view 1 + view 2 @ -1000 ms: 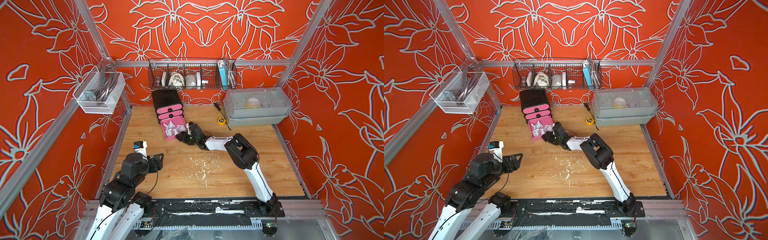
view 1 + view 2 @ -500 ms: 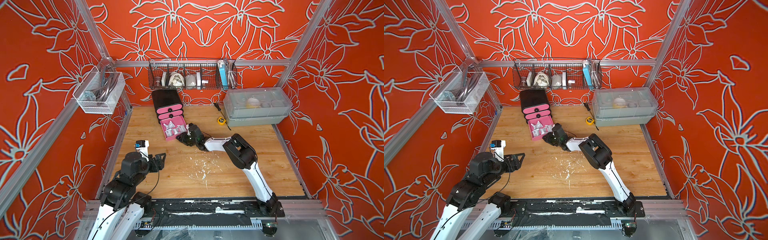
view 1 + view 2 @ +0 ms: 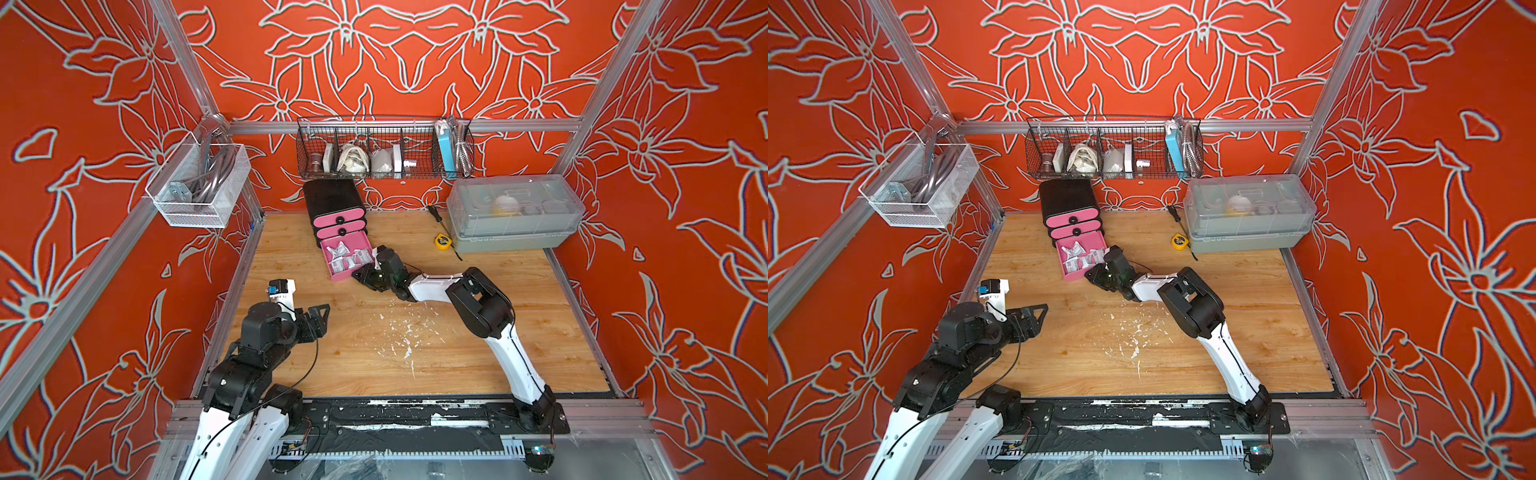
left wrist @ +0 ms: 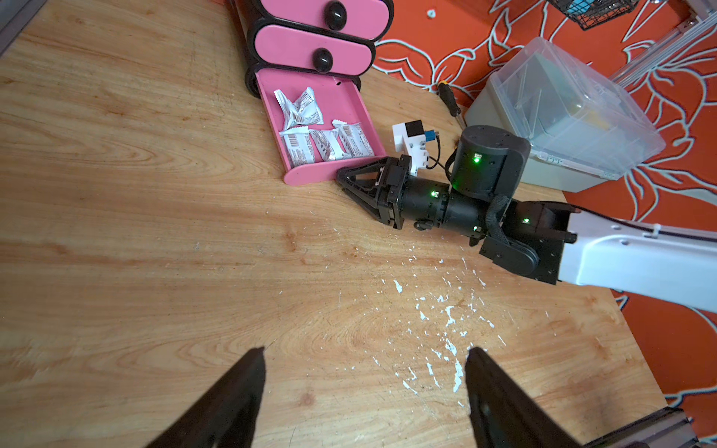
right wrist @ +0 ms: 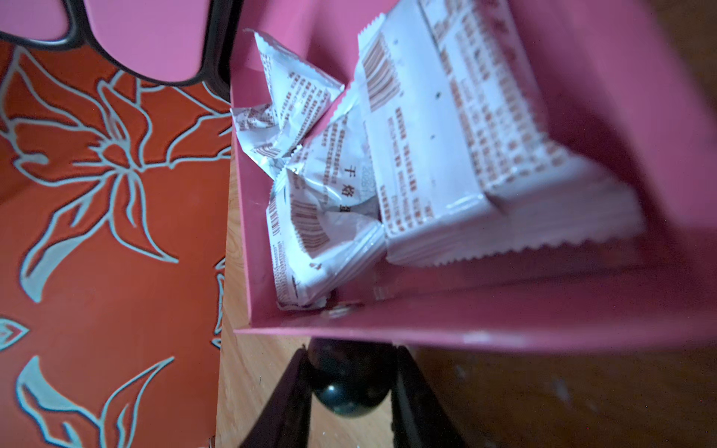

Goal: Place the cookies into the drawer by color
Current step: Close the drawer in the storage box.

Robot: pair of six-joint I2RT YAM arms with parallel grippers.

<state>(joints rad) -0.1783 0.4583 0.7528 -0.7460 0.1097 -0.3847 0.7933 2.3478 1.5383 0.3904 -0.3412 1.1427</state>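
Observation:
The drawer (image 3: 334,203) is a small black chest at the back of the table with its two upper pink drawers closed. Its bottom drawer (image 4: 314,176) is pulled out and holds several white-silver cookies (image 4: 322,143) (image 5: 426,155). My right gripper (image 3: 360,275) (image 5: 351,353) lies low at the drawer's front, shut on its round black knob (image 5: 349,388). Well short of the chest, my left gripper (image 3: 322,319) (image 4: 366,353) hovers open over bare wood at the near left, with nothing between its fingers. No black or yellow-gold cookies show.
A grey translucent lidded box (image 3: 515,216) stands at the back right, with a yellow tape measure (image 3: 441,242) and a screwdriver (image 3: 434,212) beside it. A wire basket (image 3: 384,149) hangs on the back wall and a mesh basket (image 3: 199,187) on the left wall. White flecks (image 3: 399,332) dot the table's middle.
My right gripper's jaws have closed in on the bottom drawer's knob. The left arm has shifted only slightly, and the drawer stays pulled out as before.

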